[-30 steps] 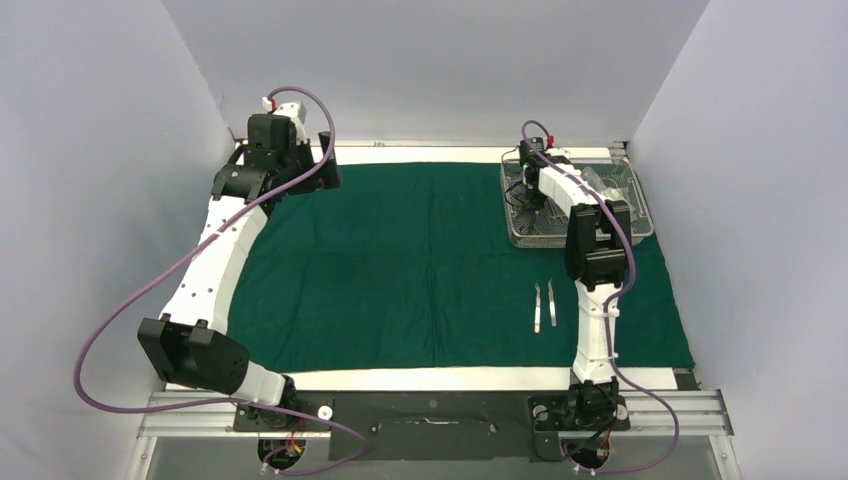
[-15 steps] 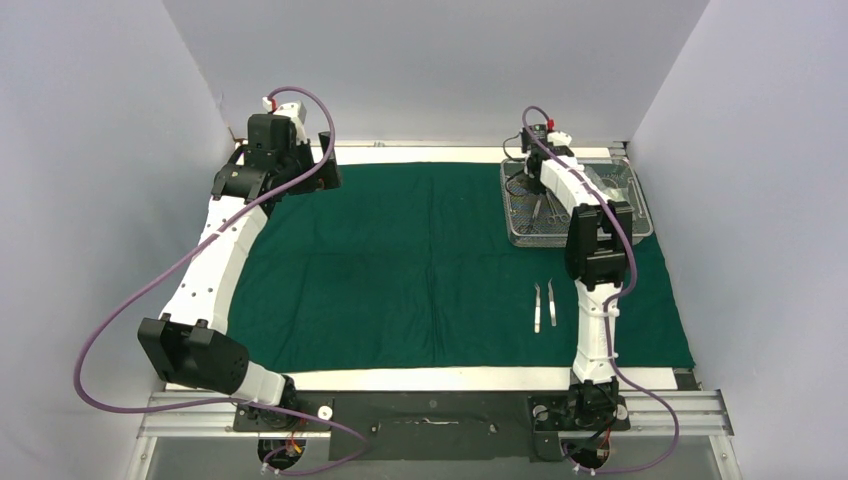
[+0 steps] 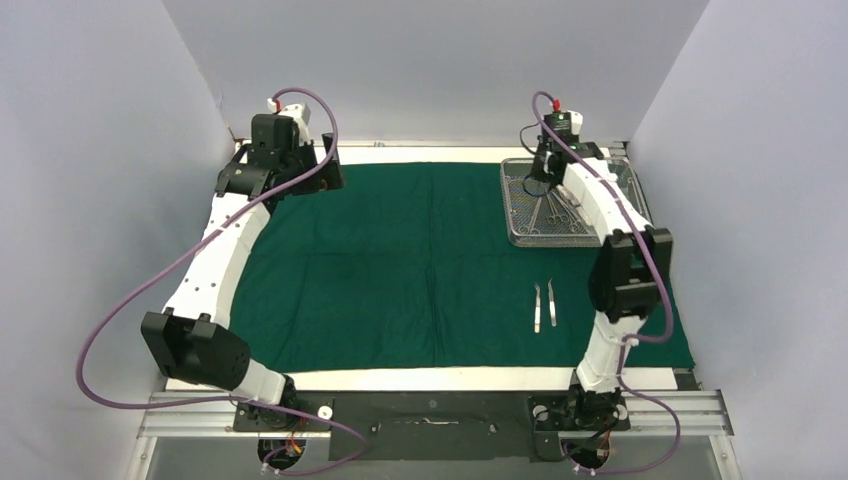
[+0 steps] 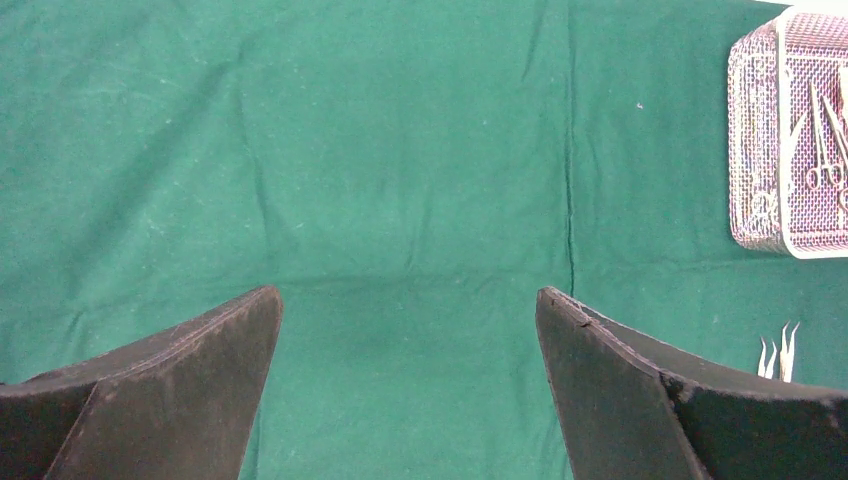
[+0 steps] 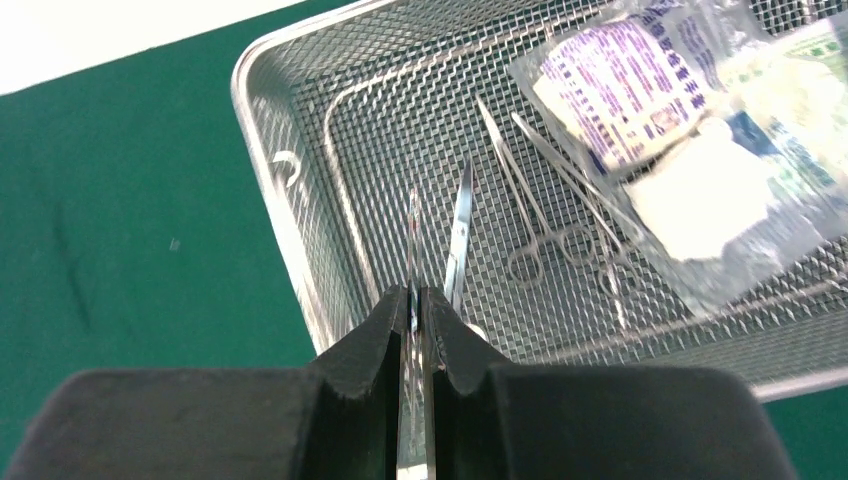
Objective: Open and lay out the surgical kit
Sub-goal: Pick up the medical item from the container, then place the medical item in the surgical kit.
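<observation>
Our right end effector [image 5: 415, 305] is clenched on a thin steel tool [image 5: 413, 225] over the wire tray [image 5: 290, 250]. The tray sits at the far right of the green cloth [image 3: 400, 270]. Forceps [image 5: 530, 220] and gauze packets [image 5: 690, 130] lie in the tray. Two tweezers [image 3: 537, 308] lie on the cloth, nearer to us. Our left end effector [image 4: 408, 292] hangs wide open over the cloth's far left.

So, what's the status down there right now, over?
Left end effector open, hovering over green cloth. Right end effector shut on tweezers, over the mesh tray. Nothing blocking.
</observation>
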You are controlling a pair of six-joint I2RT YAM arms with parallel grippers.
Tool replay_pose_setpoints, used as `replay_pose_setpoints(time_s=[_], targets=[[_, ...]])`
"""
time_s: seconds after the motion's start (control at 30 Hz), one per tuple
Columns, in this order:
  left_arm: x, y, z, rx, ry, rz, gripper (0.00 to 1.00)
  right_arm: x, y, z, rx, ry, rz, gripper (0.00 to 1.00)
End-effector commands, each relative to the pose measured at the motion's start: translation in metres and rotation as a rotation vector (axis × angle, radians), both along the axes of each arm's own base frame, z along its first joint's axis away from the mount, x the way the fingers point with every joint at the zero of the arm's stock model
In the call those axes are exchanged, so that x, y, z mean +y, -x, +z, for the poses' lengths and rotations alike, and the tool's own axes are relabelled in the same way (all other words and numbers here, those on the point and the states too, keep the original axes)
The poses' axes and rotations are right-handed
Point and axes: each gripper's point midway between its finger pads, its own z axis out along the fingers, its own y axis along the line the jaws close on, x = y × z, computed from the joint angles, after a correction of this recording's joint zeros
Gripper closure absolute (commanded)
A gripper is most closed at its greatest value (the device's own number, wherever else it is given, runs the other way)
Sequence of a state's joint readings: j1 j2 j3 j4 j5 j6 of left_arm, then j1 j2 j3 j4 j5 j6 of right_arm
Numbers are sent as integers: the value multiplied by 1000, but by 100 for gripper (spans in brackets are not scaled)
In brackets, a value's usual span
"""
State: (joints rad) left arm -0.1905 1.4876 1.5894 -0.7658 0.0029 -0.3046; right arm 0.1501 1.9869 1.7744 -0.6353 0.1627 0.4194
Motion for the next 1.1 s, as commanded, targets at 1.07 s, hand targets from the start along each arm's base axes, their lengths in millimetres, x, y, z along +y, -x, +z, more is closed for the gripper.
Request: replay_pose_setpoints(time_s=[1.07], targets=[[-10,-14,-4,-7,36,-33,4,29,256,-77,295,90,118,95]])
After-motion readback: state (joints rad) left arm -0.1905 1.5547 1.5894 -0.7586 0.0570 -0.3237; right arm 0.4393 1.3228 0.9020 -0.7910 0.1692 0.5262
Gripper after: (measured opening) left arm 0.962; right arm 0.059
